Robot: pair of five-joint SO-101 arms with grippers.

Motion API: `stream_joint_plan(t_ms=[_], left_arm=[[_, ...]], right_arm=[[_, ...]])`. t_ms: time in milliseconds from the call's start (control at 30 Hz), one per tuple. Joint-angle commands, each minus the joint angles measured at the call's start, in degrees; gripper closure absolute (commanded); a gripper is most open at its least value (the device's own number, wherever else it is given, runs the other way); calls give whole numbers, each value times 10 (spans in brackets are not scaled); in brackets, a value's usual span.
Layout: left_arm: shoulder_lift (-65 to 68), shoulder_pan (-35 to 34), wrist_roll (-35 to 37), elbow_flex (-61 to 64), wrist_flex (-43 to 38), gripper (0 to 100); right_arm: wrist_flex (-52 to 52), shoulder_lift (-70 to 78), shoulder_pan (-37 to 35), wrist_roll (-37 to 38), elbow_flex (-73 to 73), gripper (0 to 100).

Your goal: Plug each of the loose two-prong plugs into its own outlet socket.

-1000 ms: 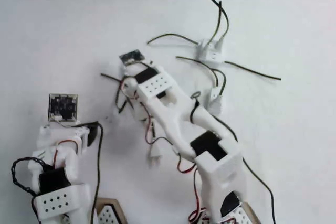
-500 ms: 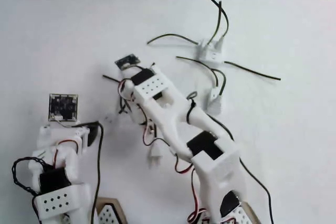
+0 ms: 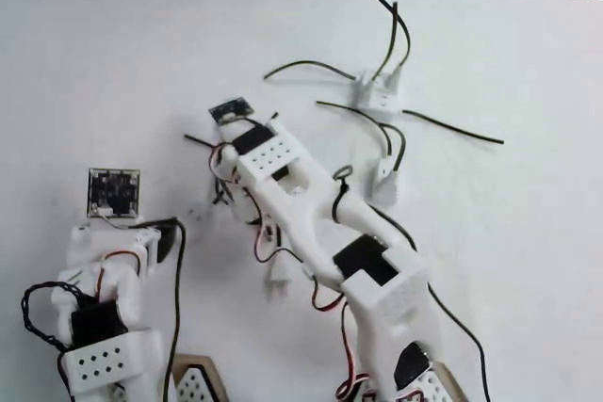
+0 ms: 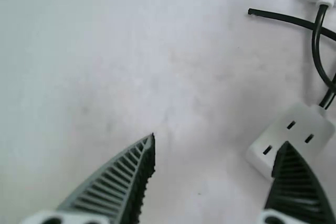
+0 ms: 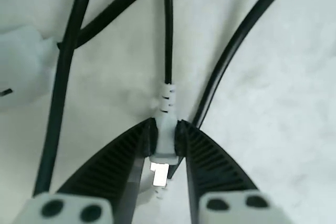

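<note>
The right arm (image 3: 311,209) stretches slantwise across the white counter (image 3: 113,63), its wrist over a tangle of thin black cords (image 3: 200,141). The right jaws are clenched on a small white plug (image 5: 164,141), one ribbed black finger (image 5: 123,161) pressed against each side of its body. A bright metal prong (image 5: 159,174) shows between them, and the plug's black cord (image 5: 168,35) runs straight away from the jaws over the counter. Two more black cords cross just beside it, and a white block (image 5: 18,72) lies near them.

The left arm (image 3: 104,280) sits folded at the counter's near left corner, well apart from the right arm. The left jaws are spread wide with nothing between them but bare counter. A white outlet socket (image 4: 291,137) lies flat just beside one jaw tip, its narrow slots facing up and a black cord leaving its far end.

Beyond the right arm, two more white outlet pieces (image 3: 377,93) (image 3: 386,181) lie on the counter with black cords trailing from them.
</note>
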Motion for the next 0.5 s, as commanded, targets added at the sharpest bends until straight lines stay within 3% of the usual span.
stream_joint_plan(t_ms=[0,100,467], left_arm=[[-8,-5,3,-4,-4,657],[-8,-5,3,-4,-4,657],[-8,-5,3,-4,-4,657]], right_arm=[[15,-2,-10,-5,-9,936],[15,-2,-10,-5,-9,977],[48,-74,-5,-4,-9,981]])
